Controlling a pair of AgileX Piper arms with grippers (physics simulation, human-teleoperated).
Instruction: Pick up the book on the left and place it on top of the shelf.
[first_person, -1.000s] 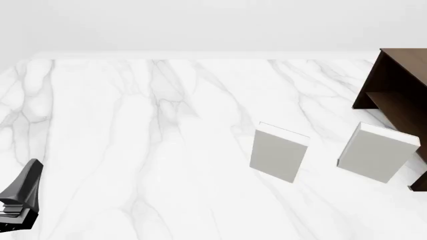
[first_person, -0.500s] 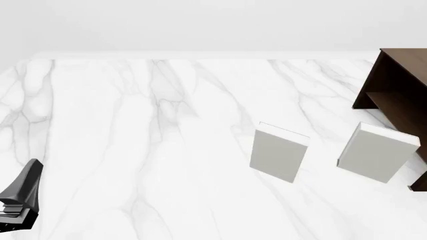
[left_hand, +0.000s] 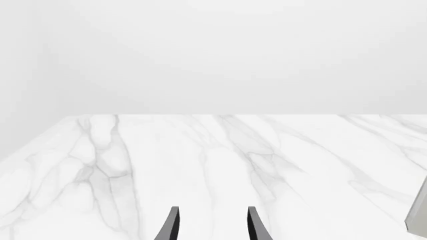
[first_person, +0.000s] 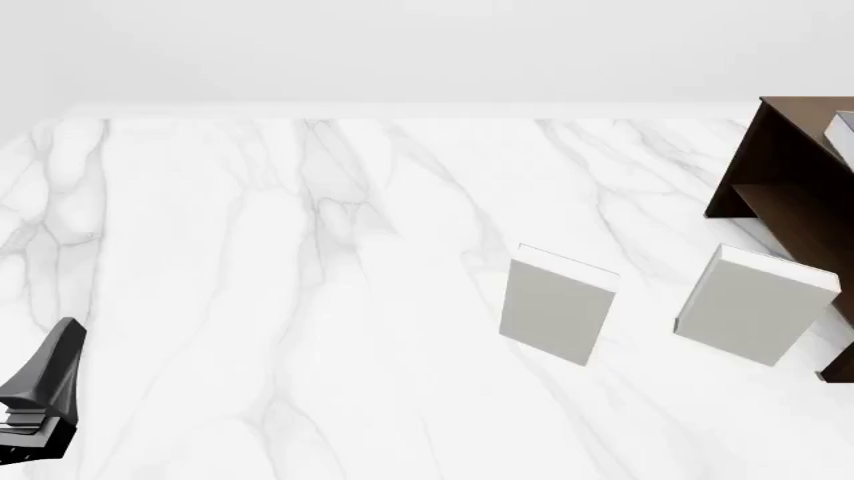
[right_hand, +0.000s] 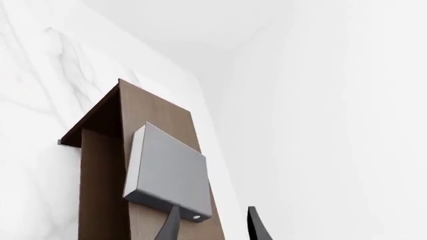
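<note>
While marble table (first_person: 267, 300) meets blank white walls (first_person: 400, 50), left tool (left_hand: 212, 227) and right tool (right_hand: 213, 227) gape wide.

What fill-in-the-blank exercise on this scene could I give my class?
1. In the front view, ___ light grey books stand upright on the marble table.
2. In the right wrist view, another grey book lies on top of the dark brown ___.
3. The left gripper is ___, with nothing between its fingers.

Missing words: two; shelf; open.
</note>
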